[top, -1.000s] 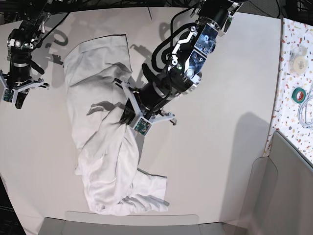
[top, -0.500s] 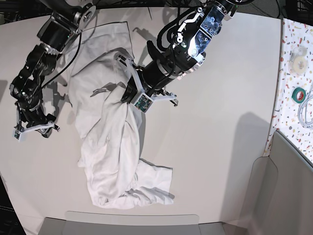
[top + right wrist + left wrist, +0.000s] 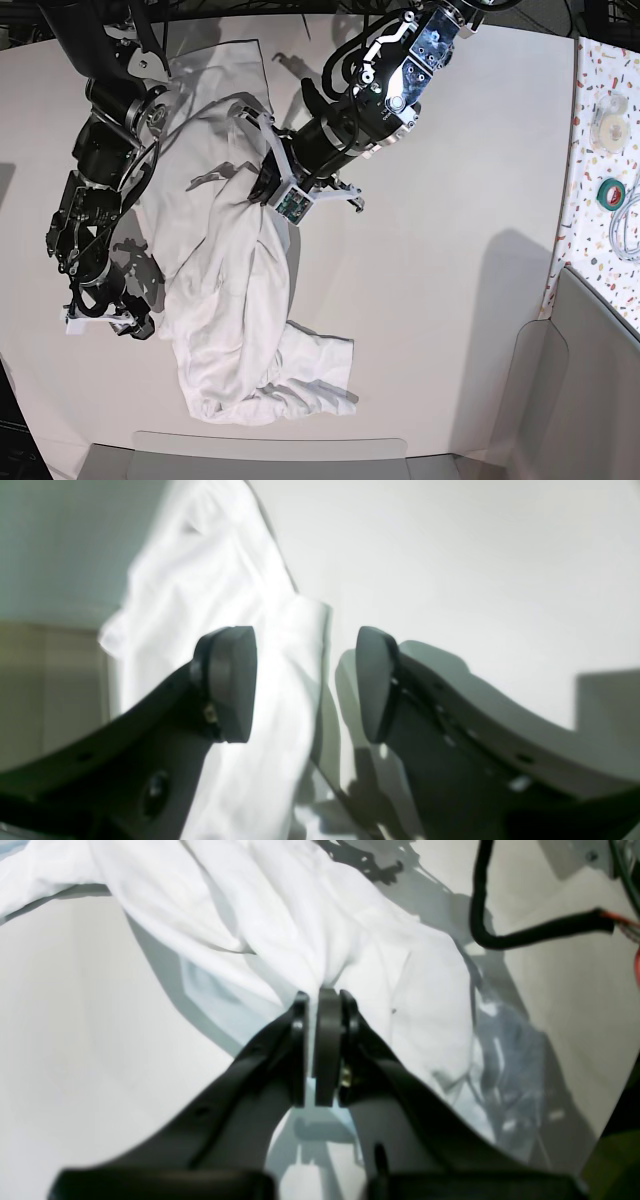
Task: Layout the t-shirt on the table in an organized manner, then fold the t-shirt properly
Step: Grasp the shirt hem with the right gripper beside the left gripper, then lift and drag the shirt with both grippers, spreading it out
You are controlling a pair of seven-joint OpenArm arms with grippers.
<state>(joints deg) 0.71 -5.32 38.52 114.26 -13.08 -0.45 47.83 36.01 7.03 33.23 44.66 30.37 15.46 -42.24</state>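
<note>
We see the left gripper [image 3: 320, 1000] clenched on a bunch of the t-shirt [image 3: 235, 290] at centre frame, while the right gripper [image 3: 305, 680] (jaws now parted, holding nothing) has swung down to the shirt's left edge on the table [image 3: 450, 250], likely seeking a second hold.

Base cam: high overhead, looks straight down on whole table [image 3: 450, 200], both arms, far off.
Left wrist cam: behind left gripper [image 3: 320, 1005], faces fwd along fingers, very close.
Right wrist cam: behind right gripper [image 3: 305, 680], same setup, blurry.
Shared: all 3 show t-shirt [image 3: 225, 300] on table.
</note>
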